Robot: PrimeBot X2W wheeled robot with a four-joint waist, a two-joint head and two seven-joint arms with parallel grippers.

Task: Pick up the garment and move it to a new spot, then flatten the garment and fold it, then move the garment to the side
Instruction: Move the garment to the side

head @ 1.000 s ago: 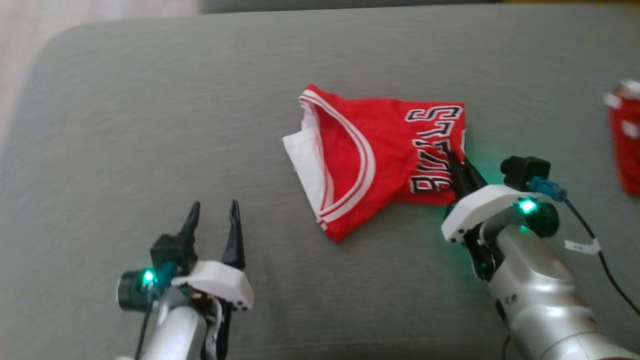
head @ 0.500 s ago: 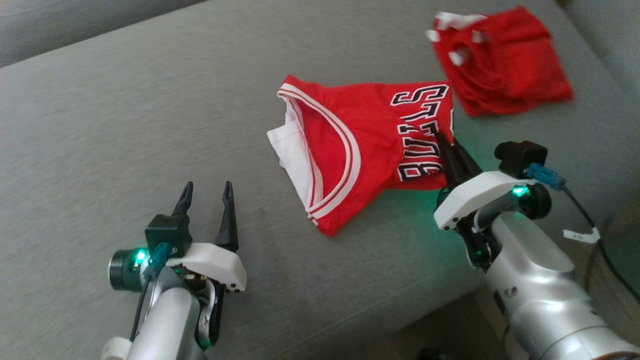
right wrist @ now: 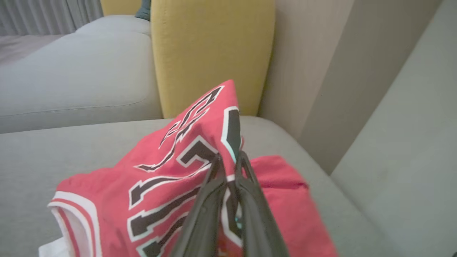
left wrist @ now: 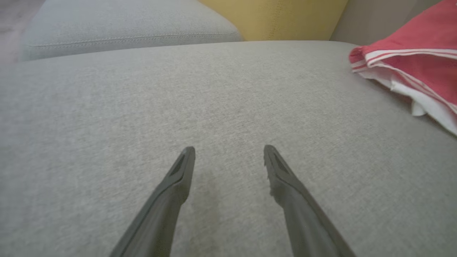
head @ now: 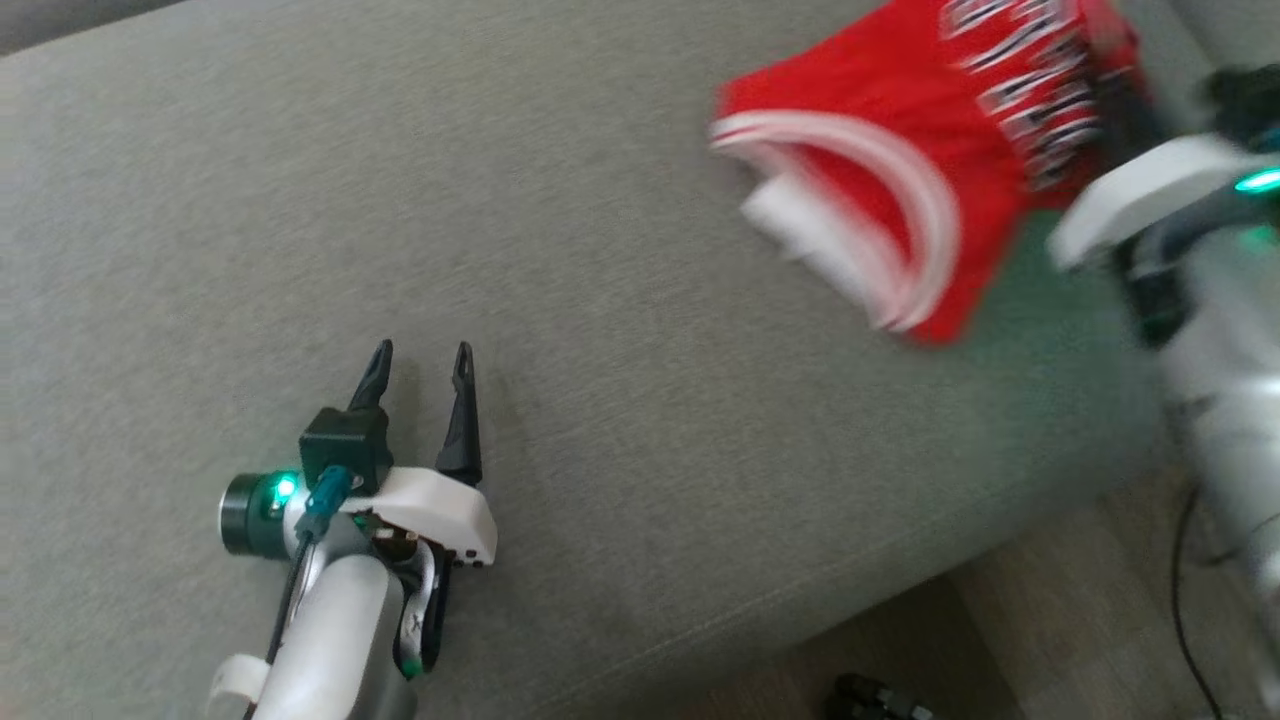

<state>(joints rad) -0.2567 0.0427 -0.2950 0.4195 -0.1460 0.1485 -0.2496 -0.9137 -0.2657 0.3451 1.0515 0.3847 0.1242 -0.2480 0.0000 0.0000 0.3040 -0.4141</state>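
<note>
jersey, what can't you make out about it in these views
- Head view: the jersey is blurred, so its lettering is unreadable.
- Left wrist view: the right edge cuts it off past its striped trim.
- Right wrist view: the right gripper, shut on it, hides the pinched spot. Whether the red fabric behind is the same garment or another, I cannot tell.

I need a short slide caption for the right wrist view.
Right claw shut on the red jersey, its lettered edge raised above the grey cushion.

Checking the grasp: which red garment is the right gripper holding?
The lettered red jersey, pinched in the right gripper; the plain red garment lies loose behind it.
</note>
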